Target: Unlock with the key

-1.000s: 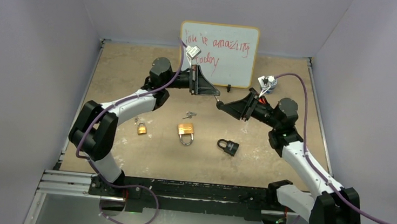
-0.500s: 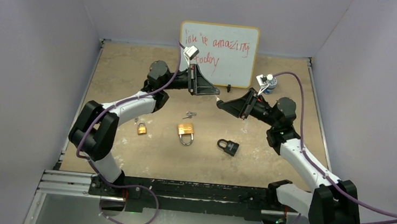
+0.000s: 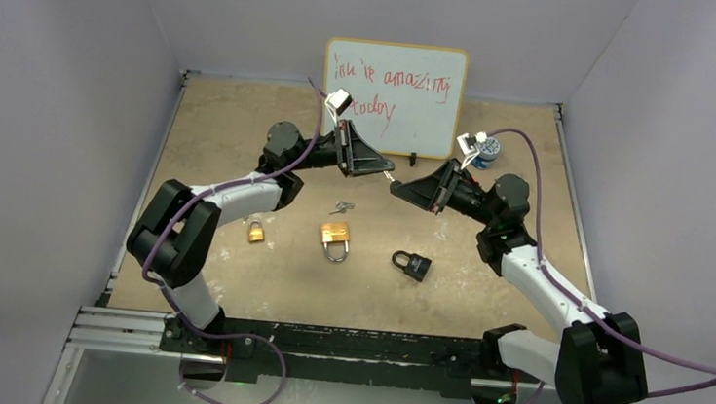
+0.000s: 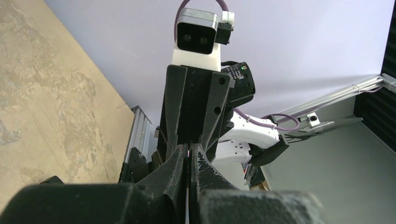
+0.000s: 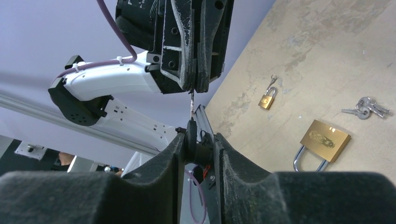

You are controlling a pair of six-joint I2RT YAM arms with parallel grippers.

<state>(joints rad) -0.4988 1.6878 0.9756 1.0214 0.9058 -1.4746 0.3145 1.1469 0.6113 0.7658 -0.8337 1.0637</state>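
right end effector (image 5: pixel 198 139) shifted left, grip unclear; left end effector (image 4: pixel 188 150) tight on key (image 5: pixel 191 130)

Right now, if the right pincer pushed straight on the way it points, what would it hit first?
The thin metal key, pinched in the shut left pincer; its dark end seems to sit inside the right pincer. Right behind it comes the left pincer itself.
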